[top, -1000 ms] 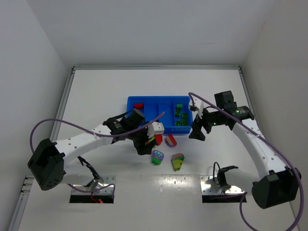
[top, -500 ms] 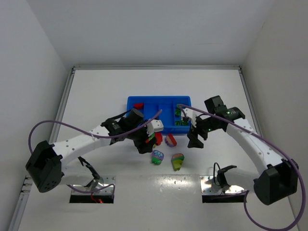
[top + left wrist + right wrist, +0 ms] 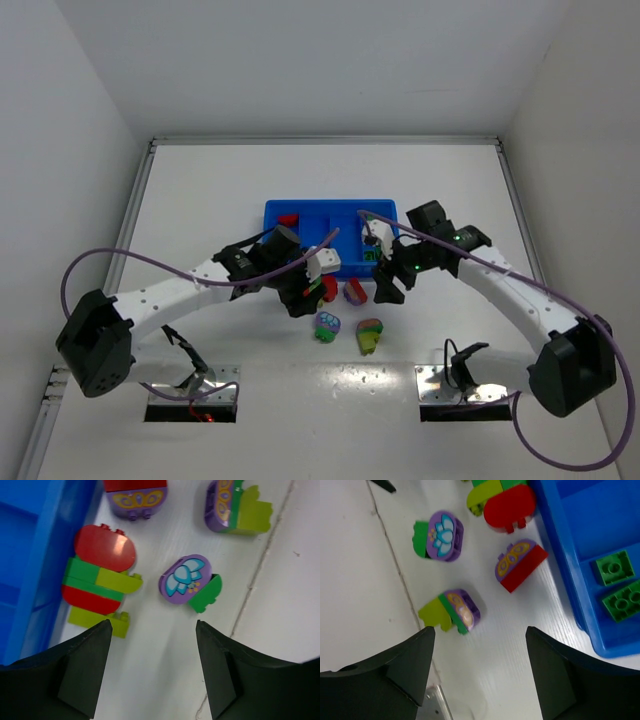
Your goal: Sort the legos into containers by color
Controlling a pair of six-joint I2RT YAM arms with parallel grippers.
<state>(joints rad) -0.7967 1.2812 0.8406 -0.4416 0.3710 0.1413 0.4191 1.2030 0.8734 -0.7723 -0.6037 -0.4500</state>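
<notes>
While both arms reach in over the table (image 3: 200,200), the left gripper (image 3: 152,667) hangs with its fingers (image 3: 82,670) spread wide and nothing between them. The right gripper (image 3: 480,680) is likewise parted and empty, fingers (image 3: 565,680) clear of every piece. The tray (image 3: 330,212) sits mid-table, its long side facing the arms. Four clusters of legos lie loose on the table, all outside the tray. Stack (image 3: 100,580): red, green and lime layers, just beside the tray's near wall, under the left gripper. Butterfly piece (image 3: 520,567): purple over red, near the same wall, a little to the right of the stack and apart from it. Flower piece (image 3: 189,582): purple with a blue flower print, joined to a green brick, nearer the arm bases than the stack and apart from it. Lime piece (image 3: 452,611): purple, green and lime, to the right of the flower piece, roughly below the right gripper's open gap. Already in the tray: green bricks (image 3: 615,567), at least two seen by the right wrist, in the rightmost compartment; one red brick (image 3: 288,220) in the leftmost. Neither gripper touches a lego. The top view hides part of the right compartment behind the right arm, so a full count of greens is not possible.
</notes>
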